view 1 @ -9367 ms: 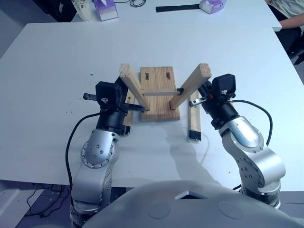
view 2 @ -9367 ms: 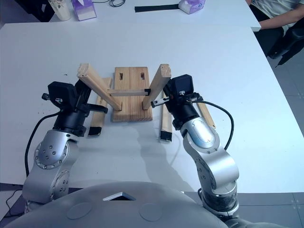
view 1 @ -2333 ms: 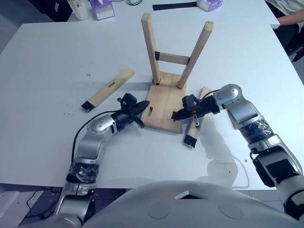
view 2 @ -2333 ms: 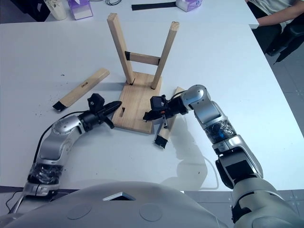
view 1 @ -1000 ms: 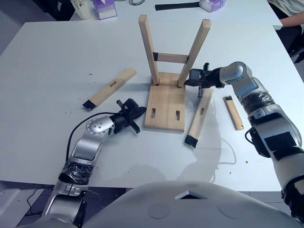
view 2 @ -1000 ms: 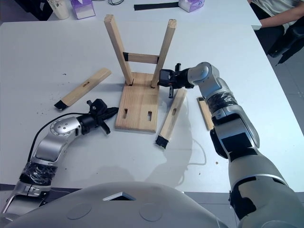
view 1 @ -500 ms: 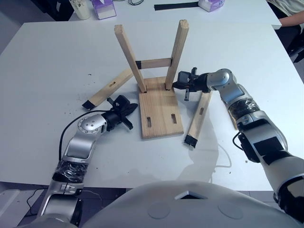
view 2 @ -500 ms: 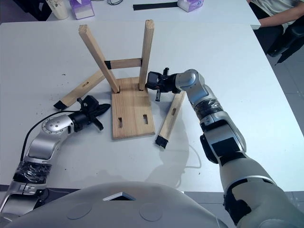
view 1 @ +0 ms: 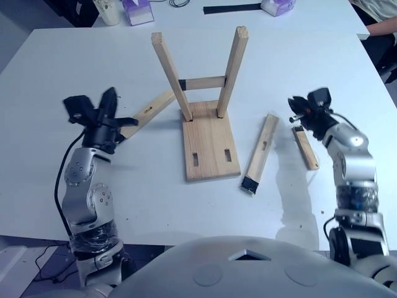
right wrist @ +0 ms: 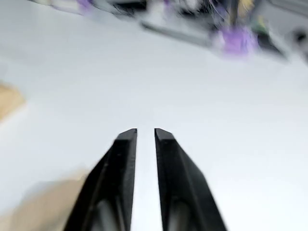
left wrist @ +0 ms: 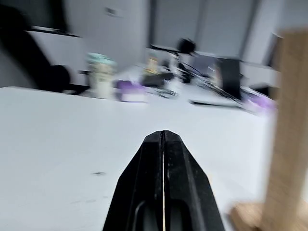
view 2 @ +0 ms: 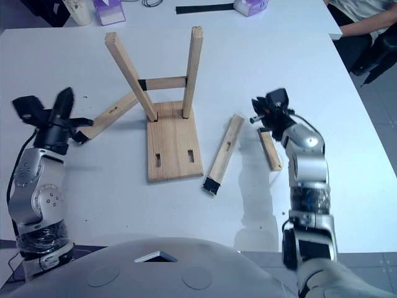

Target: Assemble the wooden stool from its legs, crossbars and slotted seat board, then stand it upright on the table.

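The slotted seat board (view 1: 208, 149) is being seen flat on the table (view 1: 74, 56), with two legs (view 1: 170, 74) and a crossbar (view 1: 203, 82) standing at its far end; a left loose leg (view 1: 149, 108) and a right loose leg (view 1: 260, 152) are lying on either side; the left gripper (left wrist: 163, 135), jaws together, is being held near the left loose leg; the right gripper (right wrist: 145, 131), jaws slightly apart and empty, is being held near a short crossbar (view 1: 306, 148).

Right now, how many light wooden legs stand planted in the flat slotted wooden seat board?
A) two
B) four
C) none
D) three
A: two upright wooden legs, joined by a short wooden crossbar, stand in the far slots of the flat wooden seat board; its two near slots are empty.
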Available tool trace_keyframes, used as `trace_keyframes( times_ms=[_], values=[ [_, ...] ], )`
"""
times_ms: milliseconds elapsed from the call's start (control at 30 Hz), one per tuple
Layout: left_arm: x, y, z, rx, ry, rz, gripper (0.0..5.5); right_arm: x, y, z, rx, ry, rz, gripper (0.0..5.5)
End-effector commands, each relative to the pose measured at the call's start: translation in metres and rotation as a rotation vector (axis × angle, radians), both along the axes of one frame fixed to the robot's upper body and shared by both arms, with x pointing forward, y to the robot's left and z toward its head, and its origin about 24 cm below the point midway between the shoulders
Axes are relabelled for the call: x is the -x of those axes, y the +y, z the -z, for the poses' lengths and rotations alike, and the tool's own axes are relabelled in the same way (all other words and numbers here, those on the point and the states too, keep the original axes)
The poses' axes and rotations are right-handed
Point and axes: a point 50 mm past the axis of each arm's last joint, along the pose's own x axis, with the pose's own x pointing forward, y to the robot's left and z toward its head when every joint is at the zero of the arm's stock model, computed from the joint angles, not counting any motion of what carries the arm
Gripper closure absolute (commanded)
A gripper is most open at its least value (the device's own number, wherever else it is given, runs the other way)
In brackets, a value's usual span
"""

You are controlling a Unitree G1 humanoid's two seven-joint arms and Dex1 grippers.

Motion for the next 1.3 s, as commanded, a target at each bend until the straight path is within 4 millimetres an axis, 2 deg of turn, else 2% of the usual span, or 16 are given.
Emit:
trace_keyframes(
  times_ms=[33, 133, 233, 333, 433, 533, 633, 700, 967, 1167, 1300],
  values=[
    [0.034, 0.025, 0.021, -0.099, 0.115, -0.310, 5.50, 0.018, -0.007, -0.005, -0.011, 0.004, 0.068, 4.05],
    [0.056, 0.036, 0.027, -0.119, 0.137, -0.480, 5.50, 0.028, -0.008, -0.006, 0.002, 0.052, 0.034, 3.58],
    [0.071, 0.037, 0.028, -0.114, 0.127, -0.588, 5.50, 0.041, -0.009, -0.009, 0.025, 0.119, -0.031, 3.12],
    [0.086, 0.026, 0.036, -0.087, 0.149, -0.620, 5.50, 0.044, -0.014, -0.016, 0.048, 0.174, -0.060, 2.62],
    [0.094, 0.008, 0.044, -0.075, 0.186, -0.582, 5.50, 0.045, -0.018, -0.019, 0.051, 0.218, -0.049, 2.25],
    [0.097, -0.015, 0.048, -0.058, 0.215, -0.484, 5.50, 0.047, -0.022, -0.022, 0.038, 0.271, -0.033, 2.25],
    [0.101, -0.026, 0.049, -0.041, 0.223, -0.461, 5.11, 0.055, -0.030, -0.021, 0.038, 0.350, 0.003, 2.20],
    [0.101, -0.028, 0.048, -0.040, 0.222, -0.467, 4.83, 0.064, -0.034, -0.019, 0.056, 0.403, 0.016, 2.20],
    [0.102, -0.030, 0.042, -0.052, 0.215, -0.489, 4.83, 0.073, -0.036, -0.012, 0.126, 0.491, -0.043, 2.20],
    [0.089, -0.033, 0.035, -0.051, 0.183, -0.467, 4.83, 0.074, -0.031, -0.010, 0.094, 0.484, -0.065, 2.20],
    [0.084, -0.034, 0.036, -0.055, 0.184, -0.448, 4.83, 0.084, -0.033, 0.001, 0.167, 0.537, -0.046, 2.20]
  ],
)
